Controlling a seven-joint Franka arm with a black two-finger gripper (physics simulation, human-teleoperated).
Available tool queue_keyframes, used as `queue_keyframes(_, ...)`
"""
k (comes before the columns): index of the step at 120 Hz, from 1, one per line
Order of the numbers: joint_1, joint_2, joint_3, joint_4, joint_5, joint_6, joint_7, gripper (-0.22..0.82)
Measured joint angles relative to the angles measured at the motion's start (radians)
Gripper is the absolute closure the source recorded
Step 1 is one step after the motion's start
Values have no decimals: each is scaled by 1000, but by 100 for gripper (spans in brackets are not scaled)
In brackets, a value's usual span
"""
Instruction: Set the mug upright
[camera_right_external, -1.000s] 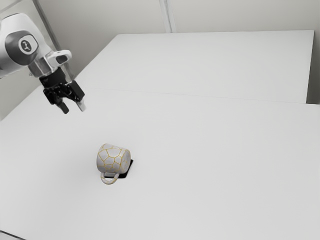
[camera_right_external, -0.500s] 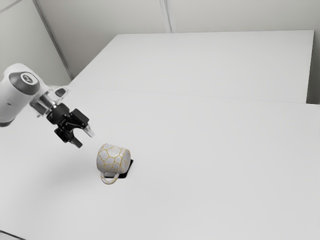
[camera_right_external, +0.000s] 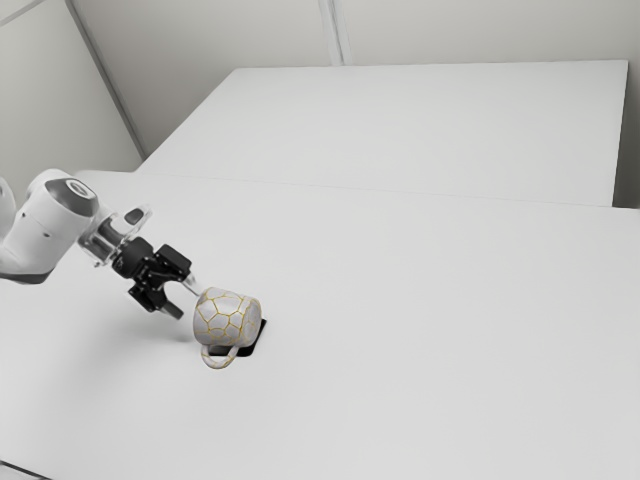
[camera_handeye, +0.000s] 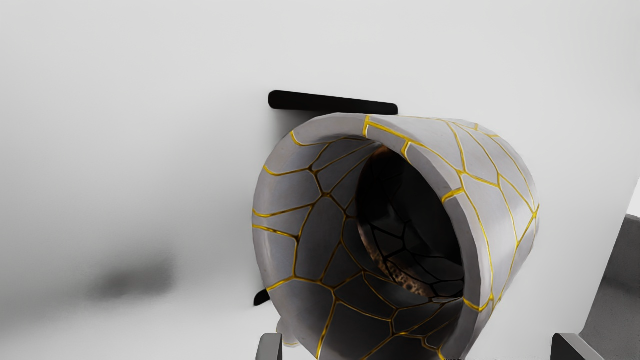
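In the exterior view, the mug is seen lying on its side on the white table, in the lower left part of the frame. Its long axis runs roughly from left to right, tipped slightly toward the bottom of the frame. The base is turned toward the exterior view's right, and the handle is pointed toward the frame's bottom edge. By the base, a thin black slab can be made out, partly hidden by the mug. The gripper is seen just beside the mug, to its upper left in the frame, slanted down toward the mouth end. Whether the rim is touched by the upper fingertip cannot be told. The mug is in reach of the only arm shown.

In the wrist view, the open mouth is faced by the gripper, so the mug is being addressed from its mouth end, slightly askew to its axis. The two fingers are held wide, with nothing gripped; the rim's width is spanned by their gap, and the mug lies nearer the finger beside which a bit of the handle is seen. For the mug to be stood up, a hold at the mouth end would seem to be needed, with that end raised over the base; uneven contact might roll the mug instead.
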Motion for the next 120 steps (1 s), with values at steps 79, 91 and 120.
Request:
queue_keyframes(79,-28,27,-11,-26,-180,-72,84,5)
queue_keyframes(91,-29,25,-14,-25,-184,-73,87,15)
queue_keyframes(120,-54,13,-19,-23,-186,-74,92,36)
